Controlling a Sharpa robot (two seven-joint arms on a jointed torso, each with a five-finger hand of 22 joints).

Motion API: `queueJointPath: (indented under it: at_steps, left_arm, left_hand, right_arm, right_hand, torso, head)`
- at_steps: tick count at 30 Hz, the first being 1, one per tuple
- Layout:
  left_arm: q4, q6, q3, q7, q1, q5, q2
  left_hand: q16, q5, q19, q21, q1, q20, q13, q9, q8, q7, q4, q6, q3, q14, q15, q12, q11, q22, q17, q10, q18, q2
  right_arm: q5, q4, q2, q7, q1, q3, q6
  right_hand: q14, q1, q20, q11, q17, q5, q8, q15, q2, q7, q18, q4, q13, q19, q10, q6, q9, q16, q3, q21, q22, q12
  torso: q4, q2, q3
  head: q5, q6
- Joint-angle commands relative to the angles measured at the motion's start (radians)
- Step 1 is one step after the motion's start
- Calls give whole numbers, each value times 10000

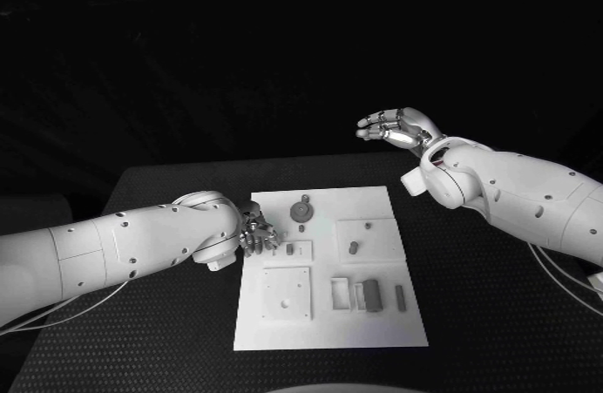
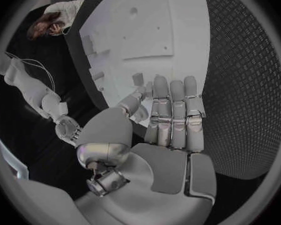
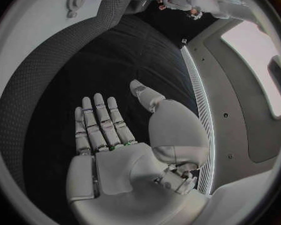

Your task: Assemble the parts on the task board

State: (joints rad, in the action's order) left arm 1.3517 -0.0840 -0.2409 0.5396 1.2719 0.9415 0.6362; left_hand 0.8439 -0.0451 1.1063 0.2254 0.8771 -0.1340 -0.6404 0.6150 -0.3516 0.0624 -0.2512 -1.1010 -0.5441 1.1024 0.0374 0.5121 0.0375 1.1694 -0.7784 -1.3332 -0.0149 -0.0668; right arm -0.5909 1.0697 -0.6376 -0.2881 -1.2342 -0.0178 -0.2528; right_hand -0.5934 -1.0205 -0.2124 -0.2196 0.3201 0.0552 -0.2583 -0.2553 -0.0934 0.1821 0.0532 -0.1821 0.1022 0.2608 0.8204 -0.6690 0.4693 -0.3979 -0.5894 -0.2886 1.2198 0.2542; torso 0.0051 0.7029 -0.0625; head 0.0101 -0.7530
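board: white rectangular task board (image 1: pixel 329 323), flat on the tabletop, long side running away from the robot
raised blocks: square white block (image 1: pixel 287 292) near-left with small hole; another square block (image 1: pixel 369 239) on the right side, mid-board
round part: grey disc-shaped part (image 1: pixel 301 209) with a short stem, lying in the far half, left of centre
small peg: short grey part (image 1: pixel 353 247) lying on the right square block
bar parts: grey block (image 1: pixel 369 294) and thin grey bar (image 1: pixel 400 298) side by side, near-right, lengthwise to the board
slot: pale rectangular frame (image 1: pixel 341 292) just left of the grey block
small piece: tiny grey part (image 1: pixel 290 249) at mid-left
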Motion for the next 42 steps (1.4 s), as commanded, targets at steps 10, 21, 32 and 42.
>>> queueJointPath:
  at_steps: [10, 21, 32, 42]
  left_arm:
    - [-220, 226, 7, 91, -160, 494, -124]
    - [-224, 355, 8, 69, -210, 495, -173]
    - [-191, 394, 8, 61, -229, 534, -187]
    - [-306, 349, 8, 68, -263, 563, -229]
  left_hand:
    - [101, -35, 103, 53, -15, -20, -17, 16, -71, -12, 66, -70, -1, 118, 10, 50, 49, 58, 41, -66, -10, -69]
    - [131, -35, 116, 67, -23, -26, -19, 18, -73, -20, 61, -87, 4, 135, 17, 63, 58, 97, 61, -87, -14, -70]
    - [143, -36, 118, 73, -21, -29, -19, 18, -72, -22, 56, -90, 2, 138, 19, 67, 61, 115, 71, -92, -16, -78]
    - [151, -35, 116, 75, -23, -29, -18, 17, -68, -22, 50, -88, 4, 136, 21, 68, 61, 130, 81, -91, -15, -76]
  right_arm:
    - [-67, 30, -8, -76, -3, -6, 137]
    - [-67, 40, -14, -78, -3, -6, 140]
    - [-67, 39, -15, -81, -3, -6, 139]
    - [-67, 47, -21, -79, -3, -6, 140]
  right_hand:
    - [41, 48, -4, 50, -12, -53, -65, 22, 61, 473, -165, -2, -27, -40, 23, -52, -15, 66, 81, 53, 24, -59]
    - [41, 47, -5, 49, -13, -53, -68, 21, 62, 474, -164, -2, -37, -38, 25, -50, -20, 68, 82, 60, 31, -60]
    - [41, 47, -5, 48, -14, -53, -70, 20, 62, 475, -164, -2, -45, -36, 27, -49, -23, 69, 84, 66, 37, -62]
    - [40, 49, -6, 47, -15, -53, -72, 18, 63, 476, -164, 1, -52, -35, 29, -48, -26, 70, 86, 71, 41, -62]
  torso:
    - [-8, 4, -9]
    - [-3, -3, -8]
    - [-3, -2, -6]
    - [-7, 1, -7]
  head:
    - [3, -51]
    - [-15, -81]
    - [-32, -86]
    - [-27, -83]
